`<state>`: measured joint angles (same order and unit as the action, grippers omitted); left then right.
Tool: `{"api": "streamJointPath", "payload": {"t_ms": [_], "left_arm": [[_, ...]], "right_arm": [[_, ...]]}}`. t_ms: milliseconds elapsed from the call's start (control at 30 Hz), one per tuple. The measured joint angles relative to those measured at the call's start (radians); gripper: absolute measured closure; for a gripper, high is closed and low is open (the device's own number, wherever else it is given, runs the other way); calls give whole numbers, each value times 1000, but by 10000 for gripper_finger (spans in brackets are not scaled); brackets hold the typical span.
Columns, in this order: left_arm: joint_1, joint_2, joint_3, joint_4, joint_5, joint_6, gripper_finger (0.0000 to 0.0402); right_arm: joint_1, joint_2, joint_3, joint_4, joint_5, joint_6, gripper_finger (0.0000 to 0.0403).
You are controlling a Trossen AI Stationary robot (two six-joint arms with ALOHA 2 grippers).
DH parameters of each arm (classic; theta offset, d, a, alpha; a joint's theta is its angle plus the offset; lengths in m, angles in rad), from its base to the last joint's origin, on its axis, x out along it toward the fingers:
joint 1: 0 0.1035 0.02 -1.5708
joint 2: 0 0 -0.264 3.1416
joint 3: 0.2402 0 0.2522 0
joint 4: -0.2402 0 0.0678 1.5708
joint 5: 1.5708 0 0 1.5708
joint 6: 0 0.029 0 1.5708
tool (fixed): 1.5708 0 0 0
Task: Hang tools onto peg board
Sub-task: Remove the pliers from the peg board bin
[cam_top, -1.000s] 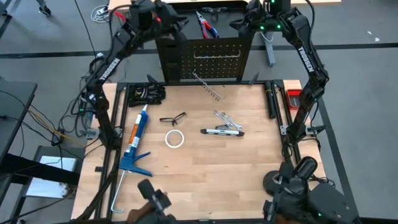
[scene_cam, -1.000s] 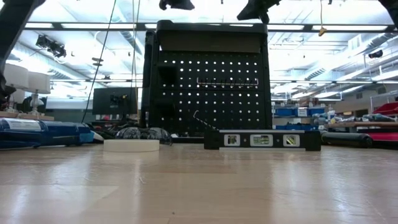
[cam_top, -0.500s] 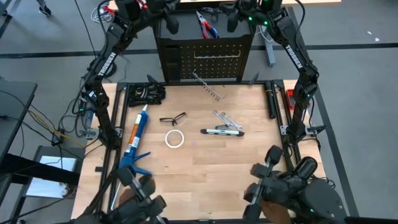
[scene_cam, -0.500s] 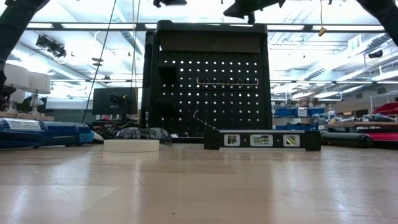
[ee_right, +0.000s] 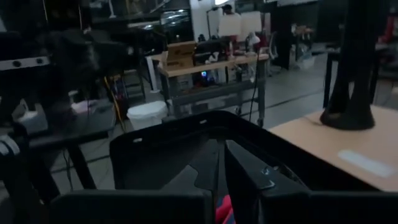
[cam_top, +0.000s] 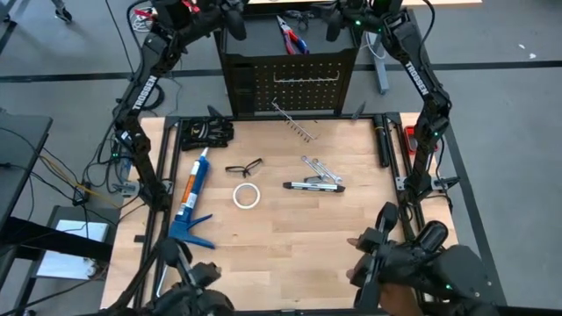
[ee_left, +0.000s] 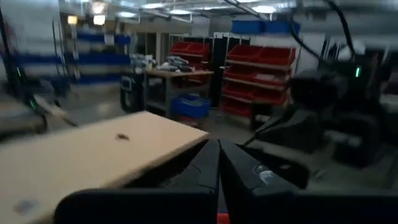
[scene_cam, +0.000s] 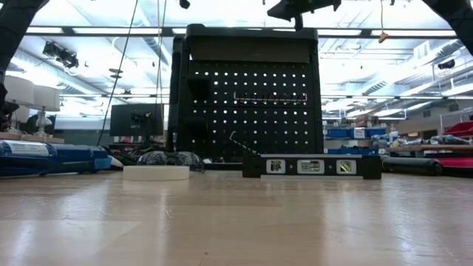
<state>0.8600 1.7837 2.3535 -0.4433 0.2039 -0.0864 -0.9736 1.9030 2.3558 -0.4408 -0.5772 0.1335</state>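
Left gripper [ee_left: 217,165]: it is high above the back of the table, over the left end of the board top; its fingers are pressed together and hold nothing.
Right gripper [ee_right: 219,165]: it is also high, over the right end of the board top; the fingers are almost pressed together, and nothing is seen between them.
Caulking gun [cam_top: 190,197]: it lies along the left side of the table and is not one of the tools to hang.
Glasses [cam_top: 243,167]: they lie left of centre, just behind the tape roll [cam_top: 247,196]. Probably light and a little fragile; better to pinch the frame at the bridge, not the lens.
Pliers [cam_top: 292,35]: they lie in the tray on top of the board, between the two grippers. Stiff, with rubber handles that should give a good grip; the handles look like the place to take hold.
Board [cam_top: 290,81]: it stands upright at the back edge of the table, with a rack [scene_cam: 270,97] already on it.
Wrenches [cam_top: 318,167]: they lie right of centre, touching the level [cam_top: 313,185]. Smooth metal, likely slippery; take the shank in the middle.
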Motion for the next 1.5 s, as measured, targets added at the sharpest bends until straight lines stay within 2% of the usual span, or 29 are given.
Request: {"api": "streamJointPath", "payload": {"t_ms": [100,200,333,433,733,900,1067,1233,1433,1500], "left_arm": [[-3,-1,0,-3,-1,-112,387],[-10,-1,0,-26,8,-157,387],[-11,-2,0,-60,22,-188,387],[-9,-4,0,-82,18,-215,387],[-11,-5,0,-146,7,-215,387],[-24,-4,0,-161,8,-215,387],[-39,-6,0,-166,10,-208,387],[-53,-8,1,-193,27,-156,387],[-64,-12,1,-197,26,-158,387],[-65,-19,1,-199,26,-159,387]], "right_arm": [[-16,-1,0,-2,-8,78,366],[-26,-1,0,-10,-56,125,361],[-18,7,0,-54,-62,123,355],[4,12,-8,-100,-17,77,354],[64,12,-9,-167,15,37,354],[132,12,-3,-237,111,-25,343],[193,10,0,-259,165,-14,326],[254,10,0,-329,322,-95,305],[263,9,0,-224,357,-78,268],[263,8,0,-175,402,-107,252]]}}
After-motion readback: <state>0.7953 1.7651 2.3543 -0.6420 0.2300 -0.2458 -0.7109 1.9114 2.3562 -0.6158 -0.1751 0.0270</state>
